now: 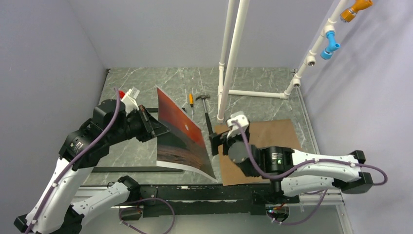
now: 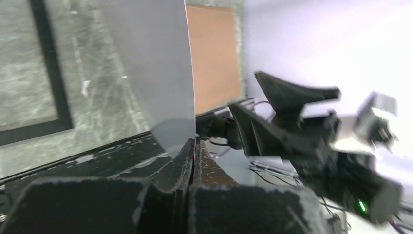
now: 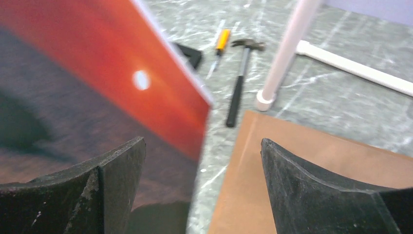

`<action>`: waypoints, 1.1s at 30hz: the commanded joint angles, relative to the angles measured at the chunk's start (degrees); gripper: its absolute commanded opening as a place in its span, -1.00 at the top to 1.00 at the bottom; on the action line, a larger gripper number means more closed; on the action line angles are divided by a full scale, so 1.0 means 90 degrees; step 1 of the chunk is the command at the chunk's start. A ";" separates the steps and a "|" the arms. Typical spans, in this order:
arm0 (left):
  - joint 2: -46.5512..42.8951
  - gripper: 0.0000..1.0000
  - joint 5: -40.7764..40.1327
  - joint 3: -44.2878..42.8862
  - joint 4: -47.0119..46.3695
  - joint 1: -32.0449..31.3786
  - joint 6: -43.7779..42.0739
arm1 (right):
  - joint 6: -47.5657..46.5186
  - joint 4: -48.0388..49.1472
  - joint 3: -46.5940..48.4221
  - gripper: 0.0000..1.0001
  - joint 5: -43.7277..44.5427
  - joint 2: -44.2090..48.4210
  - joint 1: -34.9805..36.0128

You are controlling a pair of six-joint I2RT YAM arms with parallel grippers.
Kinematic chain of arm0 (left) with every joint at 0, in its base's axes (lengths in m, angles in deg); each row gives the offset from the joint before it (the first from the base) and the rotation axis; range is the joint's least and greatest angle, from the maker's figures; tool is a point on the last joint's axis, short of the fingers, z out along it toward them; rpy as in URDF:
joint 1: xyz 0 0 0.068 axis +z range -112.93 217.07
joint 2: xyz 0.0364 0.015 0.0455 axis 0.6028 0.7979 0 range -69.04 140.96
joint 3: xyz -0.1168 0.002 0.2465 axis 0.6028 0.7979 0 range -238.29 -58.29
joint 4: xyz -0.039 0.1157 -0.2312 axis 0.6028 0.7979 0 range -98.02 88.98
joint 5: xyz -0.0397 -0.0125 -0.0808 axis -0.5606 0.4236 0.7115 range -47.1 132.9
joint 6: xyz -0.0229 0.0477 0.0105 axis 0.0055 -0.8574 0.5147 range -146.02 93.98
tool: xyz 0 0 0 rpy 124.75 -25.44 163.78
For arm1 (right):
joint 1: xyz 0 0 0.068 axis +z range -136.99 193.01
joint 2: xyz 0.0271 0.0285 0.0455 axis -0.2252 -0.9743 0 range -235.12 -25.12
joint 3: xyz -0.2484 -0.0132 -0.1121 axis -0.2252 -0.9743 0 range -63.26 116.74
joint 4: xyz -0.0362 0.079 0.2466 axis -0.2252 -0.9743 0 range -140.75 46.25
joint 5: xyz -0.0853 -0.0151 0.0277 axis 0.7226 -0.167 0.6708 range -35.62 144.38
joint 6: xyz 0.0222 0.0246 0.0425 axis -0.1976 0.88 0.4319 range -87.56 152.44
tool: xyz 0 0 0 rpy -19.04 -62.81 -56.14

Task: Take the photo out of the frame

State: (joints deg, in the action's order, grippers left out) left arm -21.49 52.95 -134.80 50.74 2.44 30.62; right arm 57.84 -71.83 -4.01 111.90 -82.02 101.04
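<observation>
**Photo out of the frame, pinched by one edge**

The left pincer [image 2: 193, 152] is shut tight on one edge of the photo [image 1: 182, 134] and holds it upright off the desk [image 1: 272, 83]. The frame [image 1: 127, 169] lies flat on the desk below and behind this pincer, with no print in it. The right pincer [image 3: 202, 144] stands wide open and holds nothing. The photo's free edge is just beside its left finger, and a brown board [image 3: 316, 161] lies beneath it.

The main risk appears to be the grip itself. A thin sheet held at a single edge bows, as the left wrist view shows, and a quick swing could let it slide out or crease at the pinch. The open right pincer is close enough that a careless move could strike the free edge and bend it.

Ahead of the right pincer lie a hammer [image 3: 238, 92] and a screwdriver [image 3: 221, 41]. A white pipe stand [image 3: 287, 53] rises ahead to its right and could block a wide sweep.
</observation>
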 commanded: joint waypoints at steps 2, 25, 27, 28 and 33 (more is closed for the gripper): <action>0.0319 1.00 0.1275 -0.0637 -0.0737 0.0031 0.0331 | 0.0115 -0.0588 0.0195 -0.78 -0.0381 0.0703 -0.1000; 0.2446 1.00 0.1600 -0.0616 -0.4520 -0.1349 0.2214 | -0.0450 -0.1233 0.1268 -0.79 0.0676 0.1996 -0.1613; 0.2485 1.00 0.1087 -0.0508 -0.4474 -0.1432 0.2038 | -0.0400 -0.1250 0.1221 -0.79 0.0653 0.2005 -0.1609; 0.2457 1.00 0.0770 -0.0383 -0.4517 -0.1451 0.1932 | -0.0377 -0.1255 0.1178 -0.78 0.0651 0.2006 -0.1612; 0.2329 1.00 -0.0120 0.0635 -0.5299 -0.1576 0.1834 | -0.0221 -0.1339 0.1074 -0.79 0.0602 0.1937 -0.1611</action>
State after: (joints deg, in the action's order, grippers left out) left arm 0.89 61.58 -133.95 10.54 -10.74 48.52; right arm 54.92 -82.47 5.71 116.97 -64.06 86.59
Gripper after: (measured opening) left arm 0.009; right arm 0.894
